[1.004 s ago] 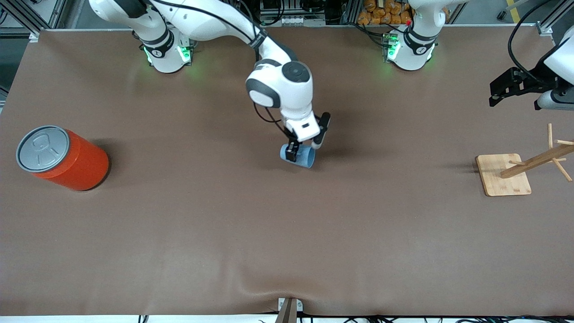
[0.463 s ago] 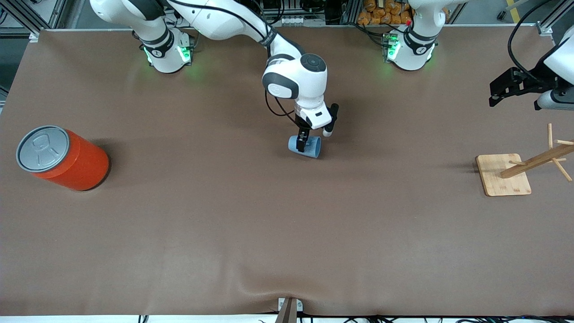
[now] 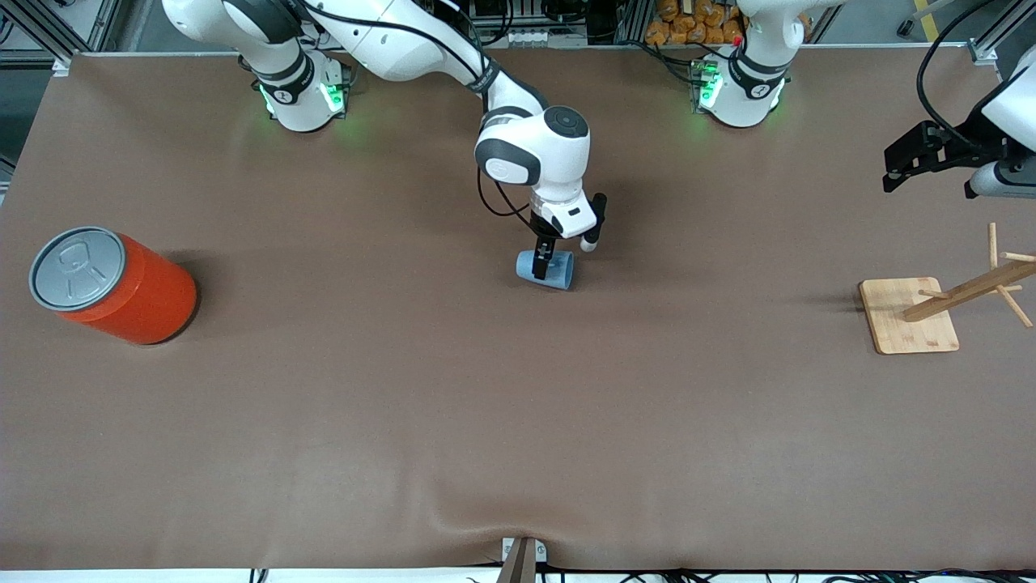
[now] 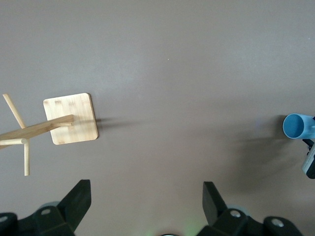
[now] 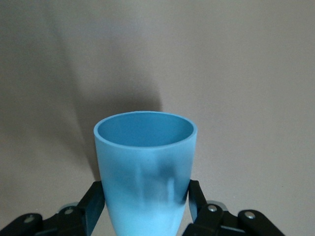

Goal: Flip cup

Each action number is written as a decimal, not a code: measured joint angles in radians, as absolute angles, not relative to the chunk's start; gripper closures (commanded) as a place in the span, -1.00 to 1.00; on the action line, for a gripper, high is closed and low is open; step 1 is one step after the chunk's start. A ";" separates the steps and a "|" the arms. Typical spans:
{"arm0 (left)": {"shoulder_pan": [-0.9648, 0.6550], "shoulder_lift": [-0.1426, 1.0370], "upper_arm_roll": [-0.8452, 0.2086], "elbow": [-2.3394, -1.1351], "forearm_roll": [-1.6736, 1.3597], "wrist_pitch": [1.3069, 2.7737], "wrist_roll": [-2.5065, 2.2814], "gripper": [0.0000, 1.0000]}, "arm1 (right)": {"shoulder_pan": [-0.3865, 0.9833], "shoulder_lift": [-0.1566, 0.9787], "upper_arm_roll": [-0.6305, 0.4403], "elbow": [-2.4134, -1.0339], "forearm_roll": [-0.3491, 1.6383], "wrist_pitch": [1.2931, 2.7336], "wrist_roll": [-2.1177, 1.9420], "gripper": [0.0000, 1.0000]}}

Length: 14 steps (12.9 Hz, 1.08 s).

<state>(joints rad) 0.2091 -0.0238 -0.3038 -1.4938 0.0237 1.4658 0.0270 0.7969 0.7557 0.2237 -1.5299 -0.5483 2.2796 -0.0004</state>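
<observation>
The table (image 3: 518,421), covered in brown cloth, fills the front view. The right arm reaches from its base at the table's edge where the robots stand, out over the middle of the table. The left arm waits at the left arm's end of the table, close to the corner on the robots' edge.

An orange can (image 3: 113,285) with a grey top stands near the right arm's end of the table, about midway between the robots' edge and the front camera's edge. A wooden rack (image 3: 943,304), a square bamboo base with a slanted post and pegs, sits near the left arm's end of the table, also about midway between those two edges.

The left gripper (image 3: 919,158) hangs over the table near the left arm's end, its fingers spread wide with nothing between them, as the left wrist view shows.

The right gripper (image 3: 544,263) is closed on the cup (image 3: 545,269), a small light-blue tumbler. Its dark fingers (image 5: 93,204) press the cup's tapered sides around the middle. The cup lies tilted on its side at the middle of the table, roughly centred between the table's two ends and nearer the robots' edge; whether it touches the cloth cannot be told.
</observation>
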 measured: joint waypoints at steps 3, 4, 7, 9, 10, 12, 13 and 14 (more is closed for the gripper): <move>0.208 -0.024 -0.305 -1.494 0.024 1.466 0.027 -1.00 | 0.797 0.756 0.222 -1.525 -0.548 2.280 0.009 -1.00; 0.208 -0.024 -0.306 -1.494 0.024 1.466 0.027 -1.00 | 0.797 0.756 0.220 -1.523 -0.548 2.280 0.010 -1.00; 0.208 -0.024 -0.306 -1.494 0.016 1.466 0.027 -1.00 | 0.797 0.756 0.218 -1.513 -0.548 2.261 0.011 -1.00; 0.208 -0.024 -0.307 -1.494 0.013 1.466 0.027 -1.00 | 0.797 0.747 0.220 -1.502 -0.547 2.231 0.012 -1.00; 0.208 -0.024 -0.309 -1.495 0.013 1.466 0.027 -1.00 | 0.797 0.737 0.221 -1.498 -0.540 2.214 0.015 -1.00; 0.208 -0.024 -0.312 -1.495 0.013 1.466 0.027 -1.00 | 0.796 0.710 0.222 -1.489 -0.503 2.195 0.017 -1.00; 0.210 -0.024 -0.311 -1.494 0.013 1.466 0.027 -1.00 | 0.794 0.691 0.222 -1.482 -0.469 2.173 0.019 -1.00; 0.211 -0.024 -0.309 -1.495 0.013 1.466 0.027 -1.00 | 0.790 0.670 0.221 -1.471 -0.426 2.145 0.019 -1.00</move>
<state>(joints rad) 0.2115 -0.0238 -0.3089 -1.4946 0.0126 1.4655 0.0270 0.7900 0.6703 0.2209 -1.4710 -0.4257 2.1448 0.0187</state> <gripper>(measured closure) 0.000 0.000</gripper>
